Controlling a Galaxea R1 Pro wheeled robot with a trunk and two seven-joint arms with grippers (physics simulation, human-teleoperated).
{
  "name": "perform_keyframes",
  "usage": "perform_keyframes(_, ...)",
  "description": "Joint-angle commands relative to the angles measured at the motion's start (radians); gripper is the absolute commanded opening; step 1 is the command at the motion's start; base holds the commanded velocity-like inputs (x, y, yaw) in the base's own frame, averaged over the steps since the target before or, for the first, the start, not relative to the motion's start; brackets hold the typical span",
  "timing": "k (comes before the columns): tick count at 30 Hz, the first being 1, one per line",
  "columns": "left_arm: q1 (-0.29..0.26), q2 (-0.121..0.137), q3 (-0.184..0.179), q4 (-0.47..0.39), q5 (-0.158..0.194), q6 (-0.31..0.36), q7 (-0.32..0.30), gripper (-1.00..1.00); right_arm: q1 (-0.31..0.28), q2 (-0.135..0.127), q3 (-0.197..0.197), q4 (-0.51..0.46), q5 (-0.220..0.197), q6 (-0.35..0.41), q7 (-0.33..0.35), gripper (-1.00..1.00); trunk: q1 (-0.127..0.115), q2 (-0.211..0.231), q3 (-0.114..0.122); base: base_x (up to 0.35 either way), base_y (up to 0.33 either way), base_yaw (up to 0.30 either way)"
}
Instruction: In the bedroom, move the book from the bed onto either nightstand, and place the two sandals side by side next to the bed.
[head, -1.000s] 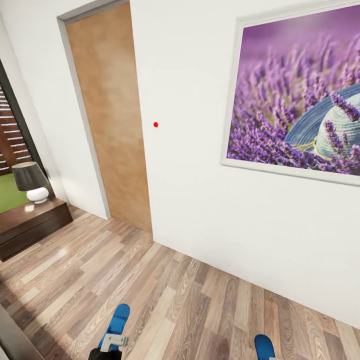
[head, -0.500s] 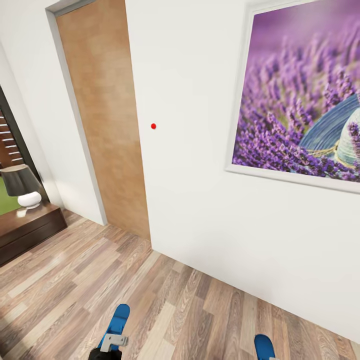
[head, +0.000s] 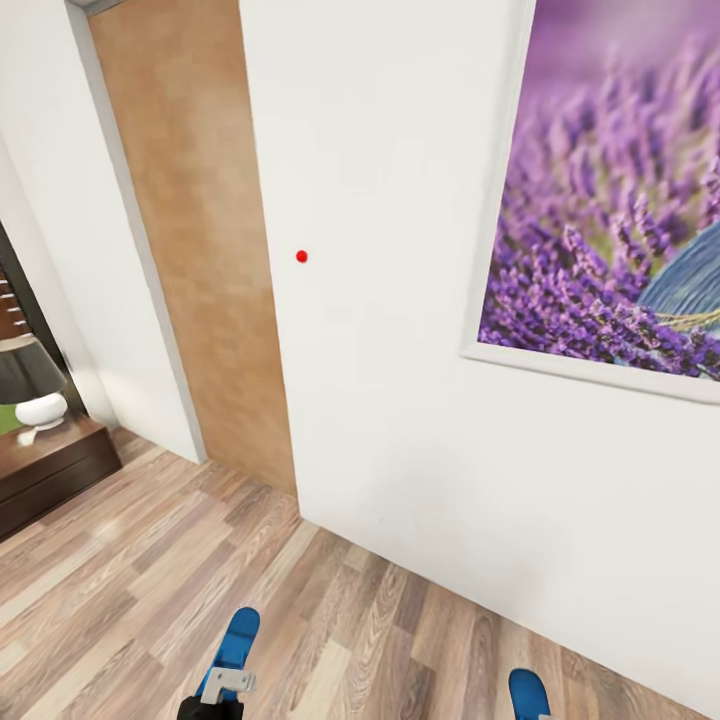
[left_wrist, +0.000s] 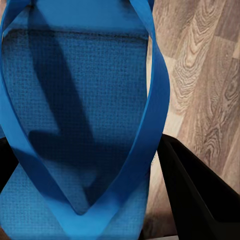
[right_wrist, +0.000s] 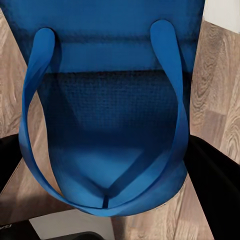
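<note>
While the robot faces a white wall (head: 400, 350) with the lavender picture (head: 620, 220) at right and a brown door (head: 190, 250) at left, each gripper is clamped on a blue sandal: left sandal (left_wrist: 75, 115), right sandal (right_wrist: 110, 110), both held above the wood floor (head: 150, 600). Judged light, flat, flexible foam with floppy straps; pinching the sole edge holds best.

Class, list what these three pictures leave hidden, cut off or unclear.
1. Right sandal: head view, cut off by the bottom edge.
2. Lavender picture: head view, cropped by the right edge.
3. Lamp: head view, cropped at the left edge.
4. Left sandal: left wrist view, ends run past the frame.
</note>
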Motion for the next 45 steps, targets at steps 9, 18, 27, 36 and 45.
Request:
perform_keyframes(9,-0.001,0.001,-0.008,-0.001,0.008,-0.004,-0.001,-1.0,-0.001,0.001,0.008,0.0,-0.012,-0.004,-0.003,-1.0,0.001,-0.002,-0.002,0.226,0.0,0.115)
perform_keyframes(18,-0.001,0.0,-0.008,-0.001,0.008,-0.004,-0.001,-1.0,-0.002,0.001,0.008,0.0,-0.012,-0.003,-0.003,-1.0,0.001,-0.002,-0.002,0.027,0.0,0.245)
perform_keyframes(27,-0.001,0.0,-0.008,-0.001,0.008,-0.004,-0.001,-1.0,-0.002,0.0,0.008,0.0,-0.012,-0.004,-0.003,-1.0,0.001,-0.002,-0.002,0.002,0.0,0.073)
perform_keyframes(36,-0.001,0.0,-0.008,-0.001,0.008,-0.004,-0.001,-1.0,-0.001,0.0,0.008,0.0,-0.012,-0.003,-0.003,-1.0,0.001,-0.002,-0.002,0.0,0.0,0.13)
perform_keyframes(45,-0.001,0.0,-0.009,-0.001,0.008,-0.004,-0.001,-1.0,-0.001,0.0,0.008,0.0,-0.012,-0.004,-0.003,-1.0,0.001,-0.002,-0.002,0.0,0.0,0.272)
